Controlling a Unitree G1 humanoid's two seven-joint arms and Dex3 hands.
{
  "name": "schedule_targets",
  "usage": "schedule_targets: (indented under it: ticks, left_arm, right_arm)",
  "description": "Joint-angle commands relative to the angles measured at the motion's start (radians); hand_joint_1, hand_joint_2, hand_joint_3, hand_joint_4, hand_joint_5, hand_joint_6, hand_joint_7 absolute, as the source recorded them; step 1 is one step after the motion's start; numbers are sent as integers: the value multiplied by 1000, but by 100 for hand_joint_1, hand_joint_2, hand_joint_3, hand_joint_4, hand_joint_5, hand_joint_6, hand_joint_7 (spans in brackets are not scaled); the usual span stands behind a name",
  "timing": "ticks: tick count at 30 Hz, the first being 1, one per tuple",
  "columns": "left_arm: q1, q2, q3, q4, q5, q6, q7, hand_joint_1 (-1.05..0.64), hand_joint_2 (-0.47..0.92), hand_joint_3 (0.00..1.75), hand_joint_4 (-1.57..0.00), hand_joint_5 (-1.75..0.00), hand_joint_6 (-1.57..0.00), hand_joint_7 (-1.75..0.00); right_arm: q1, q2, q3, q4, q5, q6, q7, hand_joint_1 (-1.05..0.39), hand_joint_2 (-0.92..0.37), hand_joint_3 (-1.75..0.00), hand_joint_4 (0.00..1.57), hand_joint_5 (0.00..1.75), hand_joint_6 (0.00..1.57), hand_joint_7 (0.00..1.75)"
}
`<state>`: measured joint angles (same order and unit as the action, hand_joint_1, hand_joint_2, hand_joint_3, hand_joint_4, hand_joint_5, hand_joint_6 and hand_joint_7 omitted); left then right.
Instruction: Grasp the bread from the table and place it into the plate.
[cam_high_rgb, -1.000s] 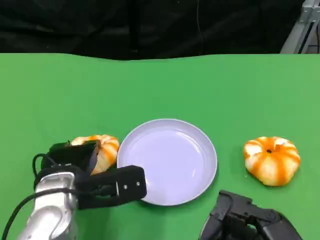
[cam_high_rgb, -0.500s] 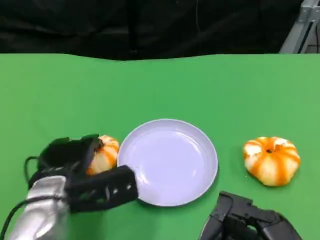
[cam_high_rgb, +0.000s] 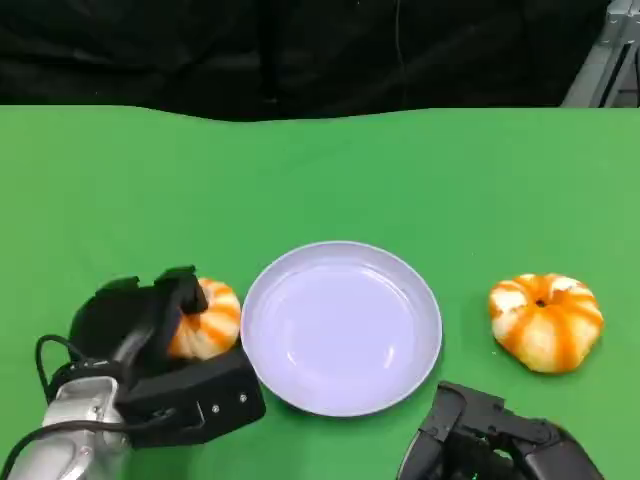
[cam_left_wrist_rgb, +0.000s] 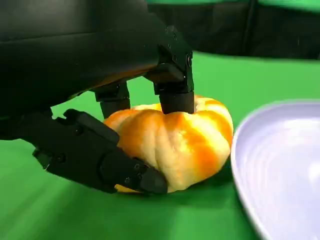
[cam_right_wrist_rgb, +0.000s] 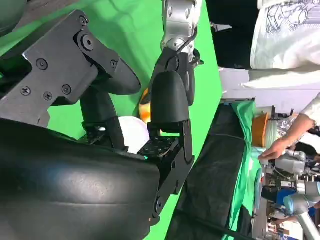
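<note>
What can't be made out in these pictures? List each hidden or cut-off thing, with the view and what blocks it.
- Head view: the left part of the orange-and-white pumpkin-shaped bread beside the round pale lavender plate is covered by the black left hand.
- Left wrist view: the bread's underside is hidden, so lift-off is unclear; the plate is cut by the frame edge.
- Head view: the black right hand is cut by the bottom edge.
- Right wrist view: the table is mostly blocked by the right hand.

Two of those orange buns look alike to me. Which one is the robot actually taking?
Find the round pale lilac plate in the middle of the green table. The orange-and-white striped bread bun it is taking lies just beside the plate's left rim. Unlike its free twin bun on the right, the black left robot hand grips it.
</note>
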<state>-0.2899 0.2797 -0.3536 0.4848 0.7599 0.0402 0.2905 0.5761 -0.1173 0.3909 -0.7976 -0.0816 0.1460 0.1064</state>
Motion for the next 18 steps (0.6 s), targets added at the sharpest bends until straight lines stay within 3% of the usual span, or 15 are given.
schedule_targets:
  ticks: [1,18]
  left_arm:
    - [2,14,7,-16,6,8,42,-16,58,90,-90,-175,-66,-175]
    - [2,15,4,-16,4,9,45,-16,55,97,-90,-175,-66,-175]
  right_arm:
    - [-3,-8,-9,6,13,1,1,-8,-33,-132,70,165,67,145]
    - [-3,-8,-10,7,14,1,2,-8,-33,-133,70,165,67,144]
